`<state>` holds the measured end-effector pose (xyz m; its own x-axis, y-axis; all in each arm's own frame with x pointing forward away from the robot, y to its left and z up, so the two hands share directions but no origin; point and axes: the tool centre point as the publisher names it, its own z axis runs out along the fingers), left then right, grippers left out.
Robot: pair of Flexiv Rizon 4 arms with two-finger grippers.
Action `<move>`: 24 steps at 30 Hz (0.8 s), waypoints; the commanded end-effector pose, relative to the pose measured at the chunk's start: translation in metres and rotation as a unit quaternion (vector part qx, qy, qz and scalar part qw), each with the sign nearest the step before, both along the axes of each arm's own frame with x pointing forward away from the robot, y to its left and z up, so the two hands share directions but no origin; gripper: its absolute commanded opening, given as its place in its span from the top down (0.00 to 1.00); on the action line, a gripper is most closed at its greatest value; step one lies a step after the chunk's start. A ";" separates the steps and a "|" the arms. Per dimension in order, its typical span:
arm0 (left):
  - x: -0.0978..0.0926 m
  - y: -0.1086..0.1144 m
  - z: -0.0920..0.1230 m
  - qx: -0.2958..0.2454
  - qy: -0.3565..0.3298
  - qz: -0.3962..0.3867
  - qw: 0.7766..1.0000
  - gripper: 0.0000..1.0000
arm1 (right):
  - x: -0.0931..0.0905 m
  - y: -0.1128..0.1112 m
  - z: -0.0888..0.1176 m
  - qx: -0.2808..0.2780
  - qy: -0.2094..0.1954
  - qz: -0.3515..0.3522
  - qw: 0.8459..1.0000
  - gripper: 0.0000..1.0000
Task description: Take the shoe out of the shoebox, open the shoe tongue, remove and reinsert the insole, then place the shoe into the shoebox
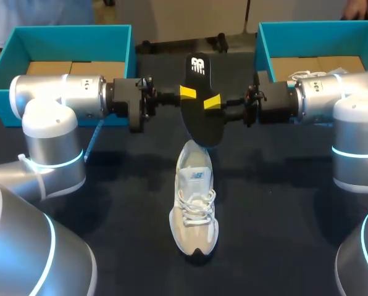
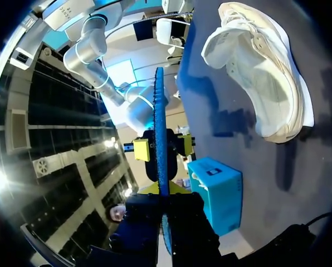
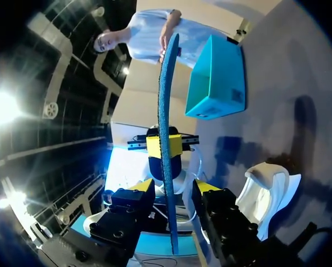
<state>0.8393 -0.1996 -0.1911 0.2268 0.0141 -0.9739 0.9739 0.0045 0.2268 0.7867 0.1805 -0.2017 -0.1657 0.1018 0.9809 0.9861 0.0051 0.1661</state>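
Sneaker (image 1: 194,209), white, laced, sits upright on the dark worktop (image 1: 110,203) at lower centre of the head view, toe toward the bottom edge, heel toward the top. Not in either box.

Insole (image 1: 199,117), black on top with a blue underside, is out of the shoe and held in the air at upper centre, long axis running up-down in frame. Its lower end sits right over the sneaker's heel opening; can't tell if they touch.

Left tool (image 1: 188,94) comes in from the left side and is clamped on the insole's left edge. In the left wrist view the left tool (image 2: 166,192) has both fingers pressed onto the edge-on insole (image 2: 159,111).

Right tool (image 1: 212,103) comes in from the right side, at the insole's right edge. In the right wrist view the right tool (image 3: 174,186) straddles the insole (image 3: 166,100), fingers spread with a gap on each side, gripping nothing.

Left shoebox (image 1: 60,31), teal, lid off, upper left. Right shoebox (image 1: 313,26), teal, upper right, something white with laces showing inside behind the right arm.
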 end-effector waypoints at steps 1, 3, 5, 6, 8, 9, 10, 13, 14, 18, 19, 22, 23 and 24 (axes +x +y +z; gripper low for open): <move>0.001 -0.002 -0.002 0.001 0.001 -0.001 1.000 1.00 | 0.001 0.003 -0.002 0.001 0.000 0.000 1.000 0.58; 0.002 -0.002 -0.002 0.000 0.003 0.000 1.000 1.00 | 0.000 0.003 -0.002 0.001 -0.001 0.000 1.000 0.58; 0.002 -0.002 -0.002 0.000 0.003 0.000 1.000 1.00 | 0.001 0.002 -0.003 0.001 0.000 -0.001 1.000 0.59; 0.002 -0.002 -0.002 0.000 0.003 0.000 1.000 1.00 | 0.001 0.002 -0.003 0.001 0.000 -0.001 1.000 0.60; 0.002 -0.002 -0.002 0.000 0.003 0.000 1.000 1.00 | 0.001 0.002 -0.004 0.002 0.001 -0.001 1.000 0.60; 0.002 -0.002 -0.002 0.000 0.003 0.000 1.000 1.00 | 0.001 0.002 -0.004 0.002 0.001 -0.001 1.000 0.60; 0.002 -0.002 -0.002 0.000 0.003 0.000 1.000 1.00 | 0.001 0.002 -0.004 0.003 0.001 -0.001 1.000 0.61; 0.002 -0.002 -0.002 0.000 0.003 0.000 1.000 1.00 | 0.001 0.002 -0.004 0.003 0.000 -0.001 1.000 0.62; 0.002 -0.002 -0.002 0.000 0.003 0.000 1.000 1.00 | 0.001 0.003 -0.004 0.003 0.000 -0.001 1.000 0.63; 0.002 -0.002 -0.002 0.000 0.003 0.000 1.000 1.00 | 0.002 0.002 -0.003 0.004 -0.004 -0.004 1.000 0.62; 0.002 -0.002 -0.002 0.000 0.003 0.000 1.000 1.00 | 0.002 0.002 -0.002 0.004 -0.006 -0.006 1.000 0.62; 0.002 -0.002 -0.002 0.000 0.003 0.000 1.000 1.00 | 0.002 0.002 -0.002 0.003 -0.008 -0.007 1.000 0.62; 0.002 -0.002 -0.002 0.000 0.003 0.000 1.000 1.00 | 0.002 0.001 -0.001 0.002 -0.008 -0.008 1.000 0.62; 0.002 -0.002 -0.002 0.000 0.003 0.000 1.000 1.00 | 0.003 0.001 -0.001 0.002 -0.008 -0.007 1.000 0.63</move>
